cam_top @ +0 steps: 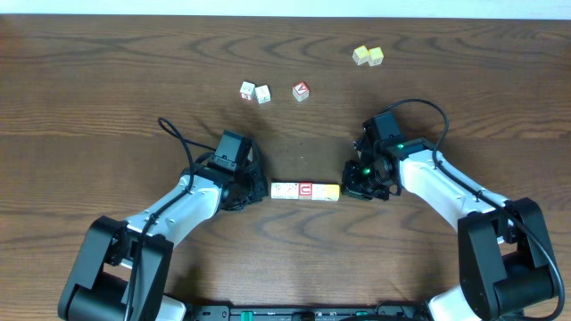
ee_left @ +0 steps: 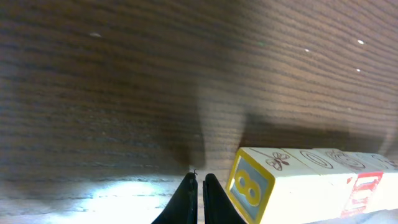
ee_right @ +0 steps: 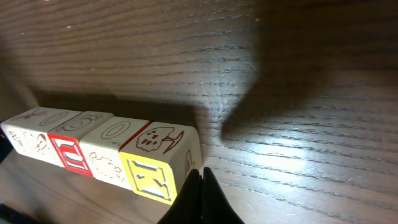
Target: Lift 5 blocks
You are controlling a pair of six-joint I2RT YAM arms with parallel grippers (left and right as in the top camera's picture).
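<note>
A straight row of several blocks (cam_top: pixel 305 191) lies end to end at the table's middle, with cream, red and yellow tops and cream side faces. My left gripper (cam_top: pixel 256 190) is shut, its tips (ee_left: pixel 198 177) right beside the row's end face, a yellow-framed "8" (ee_left: pixel 250 190). My right gripper (cam_top: pixel 353 186) is also shut, its tips (ee_right: pixel 200 172) against the opposite end block (ee_right: pixel 158 163) with the yellow letter face. Neither gripper has anything between its fingers. The row rests on the wood. Two more cream blocks (cam_top: pixel 254 92) stand at the back.
A red-faced cube (cam_top: pixel 301 91) sits right of the two cream blocks at the back. Two plain yellow cubes (cam_top: pixel 368 56) lie further back right. Cables loop from both arms over the dark wooden table (cam_top: pixel 107 98).
</note>
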